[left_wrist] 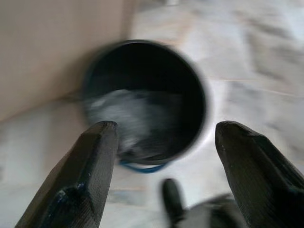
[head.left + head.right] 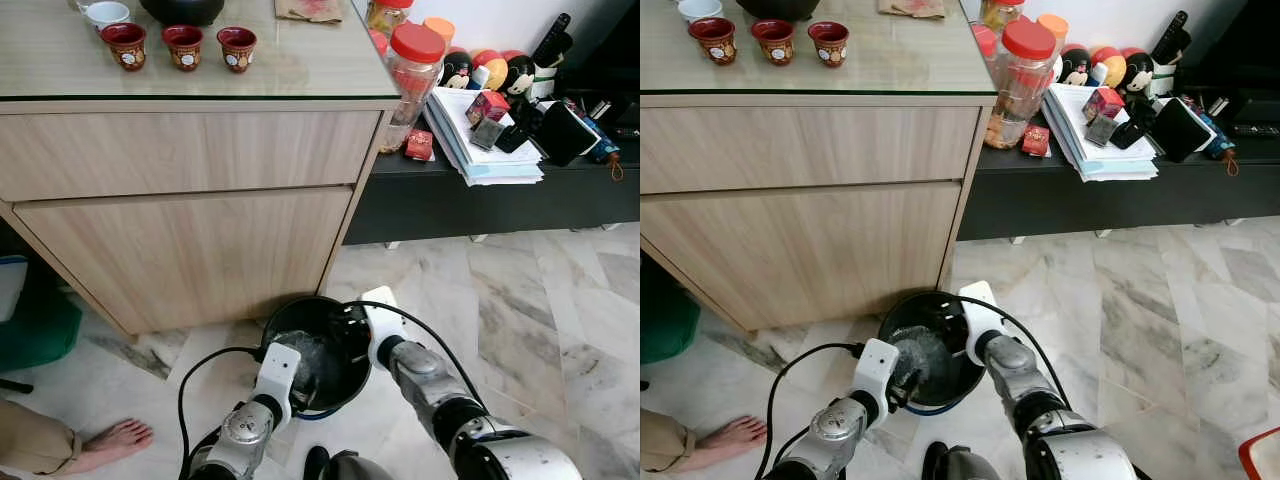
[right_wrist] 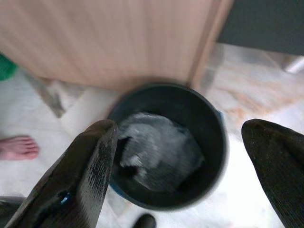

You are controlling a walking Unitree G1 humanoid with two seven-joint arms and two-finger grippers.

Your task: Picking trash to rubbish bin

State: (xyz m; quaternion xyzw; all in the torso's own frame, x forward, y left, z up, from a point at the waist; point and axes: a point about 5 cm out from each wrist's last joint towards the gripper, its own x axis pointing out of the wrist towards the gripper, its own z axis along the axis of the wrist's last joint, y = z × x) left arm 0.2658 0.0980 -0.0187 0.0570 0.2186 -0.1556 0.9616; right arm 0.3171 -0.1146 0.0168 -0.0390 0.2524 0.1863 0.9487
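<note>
- Two grippers over a black bin (image 2: pixel 345 385) at lower centre of the head views, on marble floor (image 2: pixel 520 300) just in front of a wood cabinet (image 2: pixel 190 200).
- No readable writing anywhere; labels on the jars and boxes too small to read.
- Left gripper (image 1: pixel 161 175) at the bin's near-left rim, fingers (image 1: pixel 78 183) spread wide, nothing held; wrist view blurred.
- Right gripper (image 3: pixel 190 175) above the bin's right rim, fingers (image 3: pixel 76 175) spread wide, empty.
- Both silver arms reach forward and down from the bottom edge, forearms angled inward toward the bin.
- Trash (image 3: pixel 159 152): grey crumpled piece lying inside the bin, touching neither gripper.
- Three red cups (image 2: pixel 182 45) in a row on the cabinet top, upper left.
- Red-lidded jar (image 2: pixel 412 80) upper centre, paper stack (image 2: pixel 480 145) on a dark low shelf at upper right.
- Person's bare foot (image 2: pixel 115 440) on floor, lower left.
</note>
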